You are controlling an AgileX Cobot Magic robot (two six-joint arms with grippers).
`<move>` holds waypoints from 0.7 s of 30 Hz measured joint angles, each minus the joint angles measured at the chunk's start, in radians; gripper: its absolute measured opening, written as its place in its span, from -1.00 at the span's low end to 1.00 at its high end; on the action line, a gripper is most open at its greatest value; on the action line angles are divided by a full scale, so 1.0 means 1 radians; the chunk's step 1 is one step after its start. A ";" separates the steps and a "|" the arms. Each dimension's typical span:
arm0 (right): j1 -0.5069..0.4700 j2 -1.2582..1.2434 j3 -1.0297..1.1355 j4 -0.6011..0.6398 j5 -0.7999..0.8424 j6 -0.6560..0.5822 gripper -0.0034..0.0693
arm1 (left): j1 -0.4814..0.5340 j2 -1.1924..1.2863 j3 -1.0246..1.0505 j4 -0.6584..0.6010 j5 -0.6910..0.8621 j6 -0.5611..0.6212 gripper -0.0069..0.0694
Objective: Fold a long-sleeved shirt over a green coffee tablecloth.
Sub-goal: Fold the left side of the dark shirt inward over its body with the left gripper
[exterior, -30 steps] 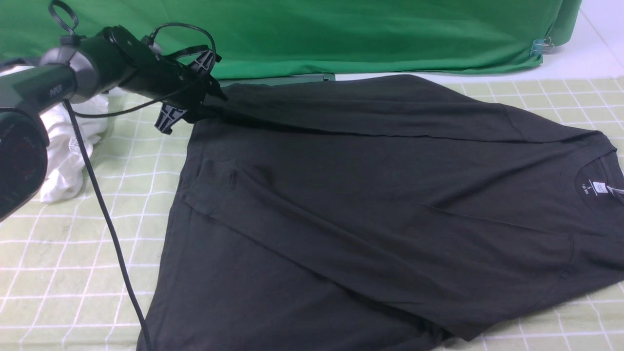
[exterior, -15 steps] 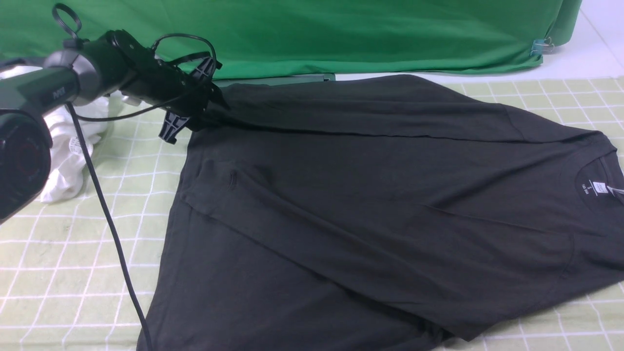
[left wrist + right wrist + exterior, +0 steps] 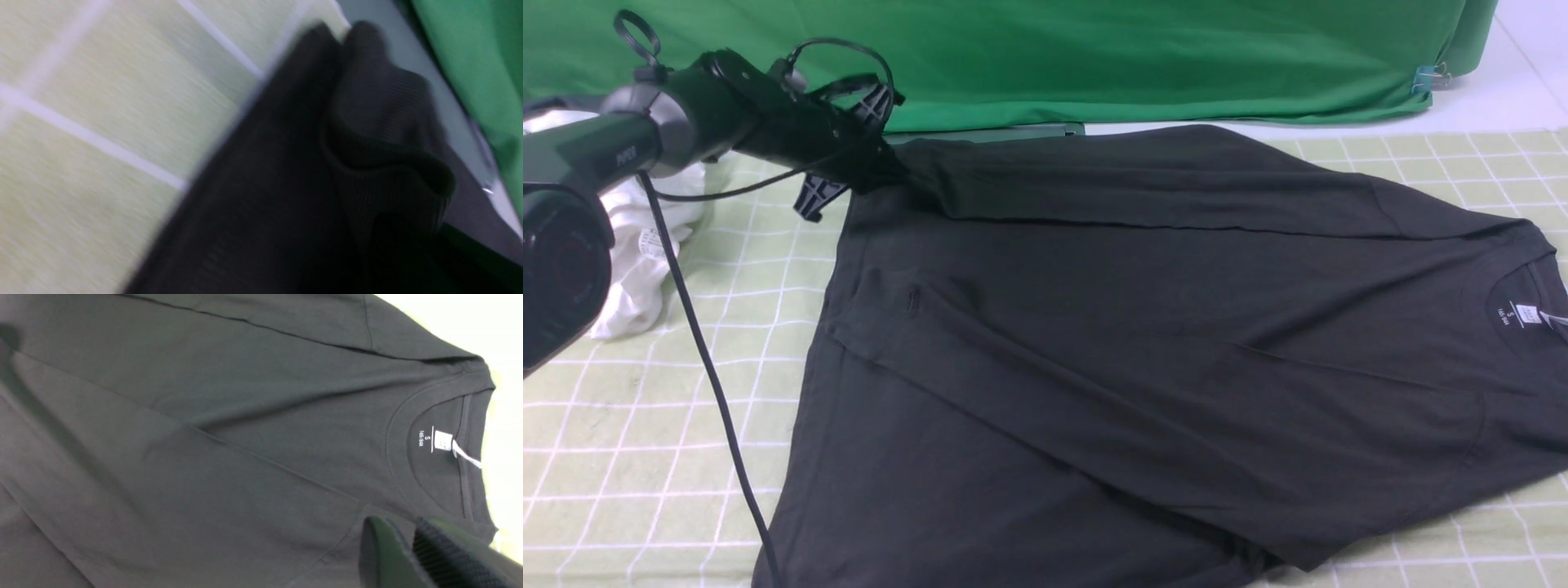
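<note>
The long-sleeved shirt (image 3: 1143, 351) lies spread flat on the green coffee tablecloth (image 3: 629, 408), its neck with a white label (image 3: 1529, 314) at the far right. At the back left my left gripper (image 3: 874, 175) is shut on the end of the upper sleeve and holds it slightly raised. In the left wrist view the ribbed cuff (image 3: 388, 134) bunches just ahead of the dark jaws, over the gridded tablecloth (image 3: 102, 102). My right gripper (image 3: 408, 539) hovers above the shirt (image 3: 204, 437) near the collar label (image 3: 443, 440), its fingers a narrow gap apart and empty. It is out of the front view.
A crumpled white garment (image 3: 637, 245) lies at the left edge behind my left arm. A plain bright green cloth (image 3: 1094, 57) hangs across the back, held by a clip (image 3: 1429, 77). The arm's black cable (image 3: 711, 384) trails over the tablecloth by the shirt's hem.
My left gripper has closed on the sleeve end. The cuff has bunched and lifted off the cloth. The rest of the shirt has not moved.
</note>
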 joint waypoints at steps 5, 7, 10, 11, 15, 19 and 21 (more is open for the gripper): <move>0.000 0.000 0.000 0.000 0.009 -0.016 -0.56 | 0.000 -0.143 0.000 0.026 0.101 0.023 -0.77; 0.000 0.000 0.000 0.000 0.016 -0.017 -0.56 | 0.000 -0.217 0.000 0.083 0.159 0.028 -0.77; 0.000 0.000 0.000 0.000 0.025 -0.026 -0.56 | -0.017 -0.325 0.007 0.182 0.266 0.028 -0.77; 0.000 0.000 0.000 0.000 0.027 -0.030 -0.56 | -0.026 -0.354 0.023 0.214 0.288 0.024 -0.77; 0.000 0.000 0.000 0.000 0.034 -0.039 -0.56 | -0.075 -0.479 0.151 0.316 0.329 0.012 -0.77; 0.000 0.000 0.000 0.000 0.045 -0.039 -0.56 | -0.108 -0.569 0.398 0.392 0.274 -0.018 -0.77; 0.000 0.000 0.000 0.000 0.048 -0.040 -0.56 | -0.112 -0.596 0.511 0.407 0.222 -0.020 -0.77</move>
